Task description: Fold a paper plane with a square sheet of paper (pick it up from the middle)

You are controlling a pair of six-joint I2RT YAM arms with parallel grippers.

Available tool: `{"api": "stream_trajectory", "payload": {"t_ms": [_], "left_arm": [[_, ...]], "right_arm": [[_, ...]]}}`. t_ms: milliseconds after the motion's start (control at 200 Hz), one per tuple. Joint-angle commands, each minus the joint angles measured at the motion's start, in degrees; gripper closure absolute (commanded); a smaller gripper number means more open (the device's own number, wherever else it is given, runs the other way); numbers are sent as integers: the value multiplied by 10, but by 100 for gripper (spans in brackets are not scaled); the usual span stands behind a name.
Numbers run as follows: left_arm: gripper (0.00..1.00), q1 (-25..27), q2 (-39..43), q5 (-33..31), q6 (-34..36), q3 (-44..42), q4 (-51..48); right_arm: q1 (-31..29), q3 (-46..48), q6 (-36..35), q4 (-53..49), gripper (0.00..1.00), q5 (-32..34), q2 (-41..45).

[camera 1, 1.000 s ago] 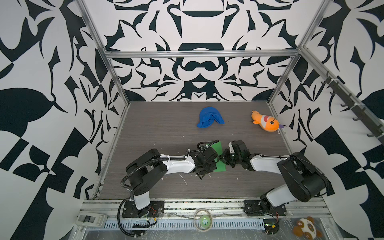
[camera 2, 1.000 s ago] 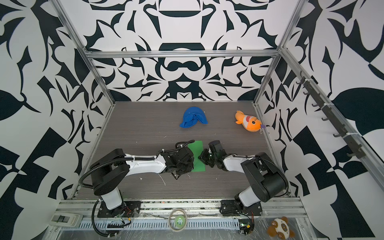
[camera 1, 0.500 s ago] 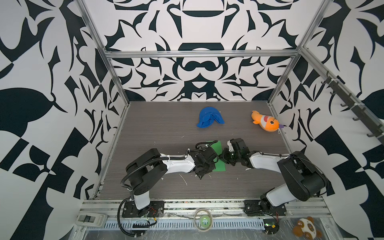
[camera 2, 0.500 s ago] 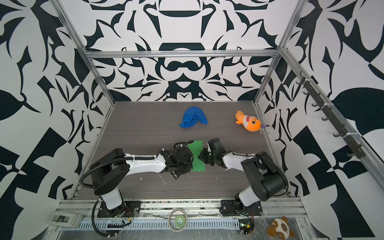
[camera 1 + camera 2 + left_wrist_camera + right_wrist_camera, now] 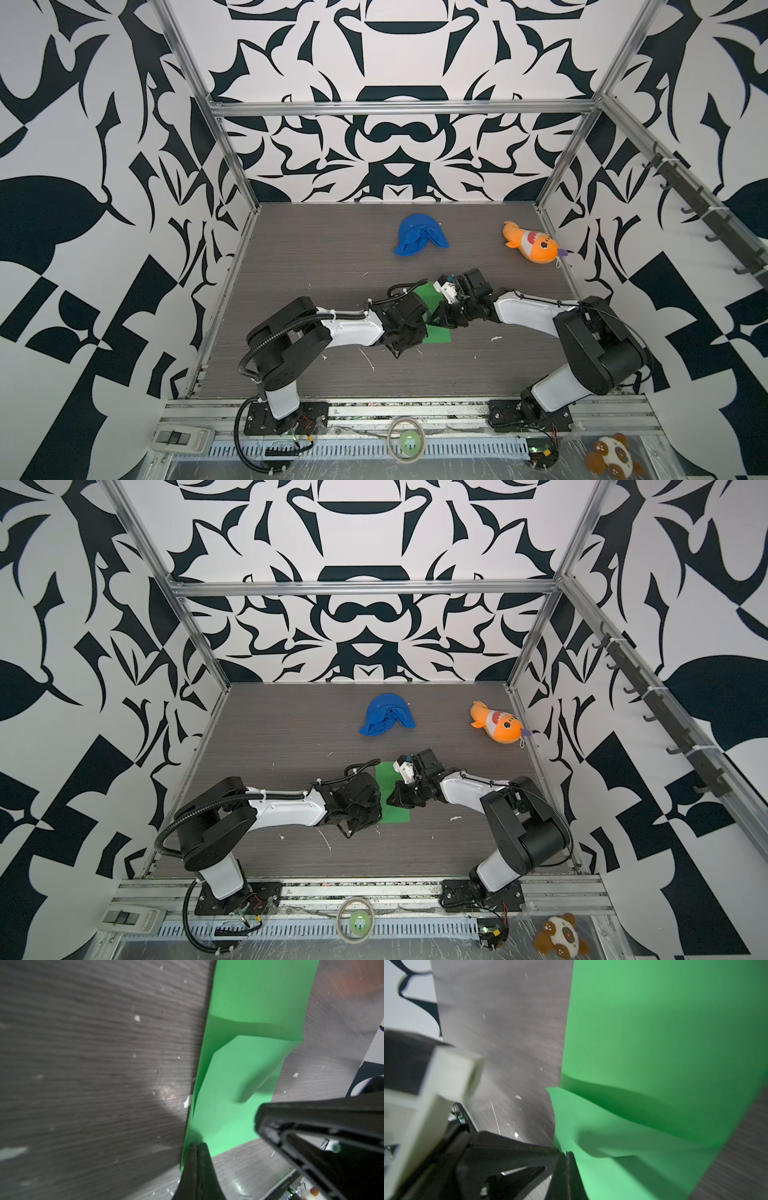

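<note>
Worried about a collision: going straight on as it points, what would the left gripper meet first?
Likely the square sheet of paper; the left gripper, shut, seems to touch its edge.

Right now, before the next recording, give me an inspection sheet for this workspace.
Surface: dark wood-grain table, white flecks.
Job's things: green paper mid-table, partly folded, one flap raised.
Clutter: blue cloth and orange plush fish at the back, clear of the paper.
Grippers: left gripper and right gripper both shut, tips at the paper's edges; grip unclear.
Cables: black hose looped along the left arm.
Surroundings: patterned walls; tape roll and brown plush toy on the front ledge.
</note>
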State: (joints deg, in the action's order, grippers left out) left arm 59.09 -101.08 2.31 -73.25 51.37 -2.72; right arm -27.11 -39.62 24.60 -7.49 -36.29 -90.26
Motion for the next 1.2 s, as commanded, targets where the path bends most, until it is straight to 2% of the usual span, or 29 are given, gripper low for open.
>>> {"api": "stream_trajectory", "payload": {"t_ms": [0,260,515,1005,1195], "left_arm": [[100,-3,-27,-14,0,-22,-52],[100,-3,-30,-14,0,-16,-61],[100,-3,-32,-15,0,-13,-73],[100,-3,-32,-17,1,-13,-79],[100,-4,-32,-15,4,-11,-80]], "right_arm": [[-15,-32,-56,-44,100,-5,-7],[-32,-56,-64,-63,100,15,-40],[-31,-73,-42,-98,100,83,-64],[68,-57,-2,-116,100,169,-35],[79,-64,8,-108,100,175,18]]}}
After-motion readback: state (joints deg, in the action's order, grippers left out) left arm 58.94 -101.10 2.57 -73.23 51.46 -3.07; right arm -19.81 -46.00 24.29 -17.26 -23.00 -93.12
